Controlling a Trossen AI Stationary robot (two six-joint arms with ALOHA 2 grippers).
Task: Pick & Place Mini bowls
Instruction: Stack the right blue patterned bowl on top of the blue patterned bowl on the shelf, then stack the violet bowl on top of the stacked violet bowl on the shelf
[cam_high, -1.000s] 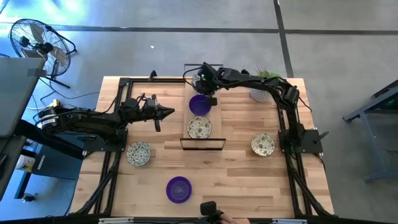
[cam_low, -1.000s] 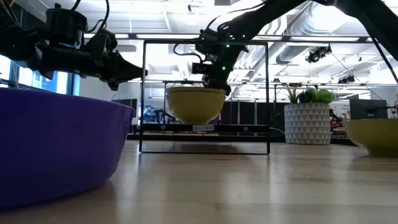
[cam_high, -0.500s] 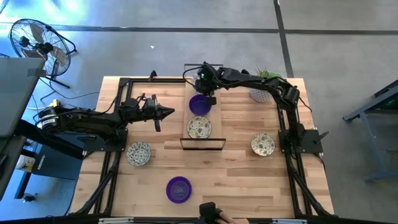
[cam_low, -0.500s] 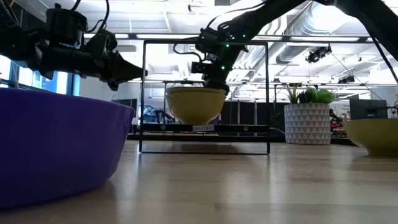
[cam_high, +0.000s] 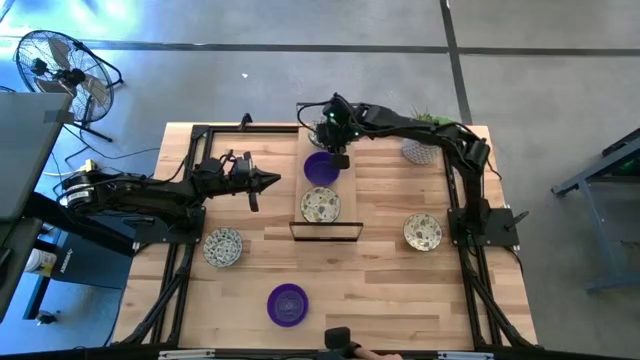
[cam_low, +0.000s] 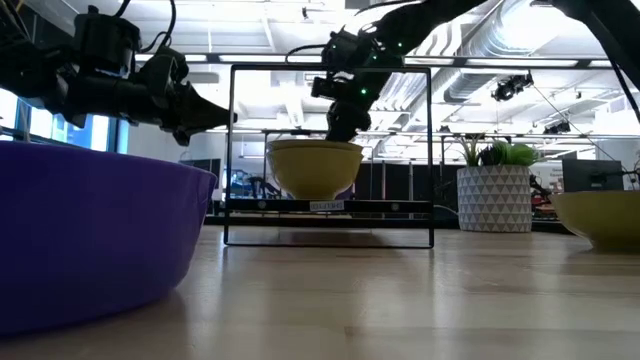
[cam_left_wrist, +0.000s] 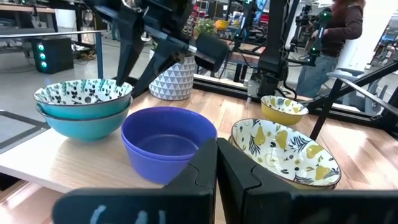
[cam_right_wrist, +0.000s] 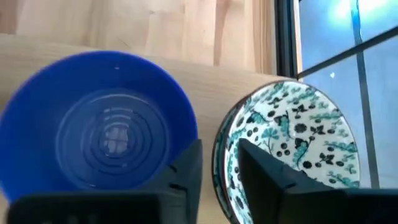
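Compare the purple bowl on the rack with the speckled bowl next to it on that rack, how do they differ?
The purple bowl is solid-coloured; the speckled bowl is cream with dark markings. The purple bowl sits farther back, just below the right gripper; the speckled bowl sits nearer the front. Both are empty and upright.

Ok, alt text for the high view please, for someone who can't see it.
Seen from above, the right gripper hovers over a purple bowl on a raised shelf, beside a speckled bowl. The left gripper waits left of it, shut.

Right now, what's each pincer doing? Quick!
Left pincer: shut, holding nothing, beside the shelf.
Right pincer: open, empty, above the purple bowl.
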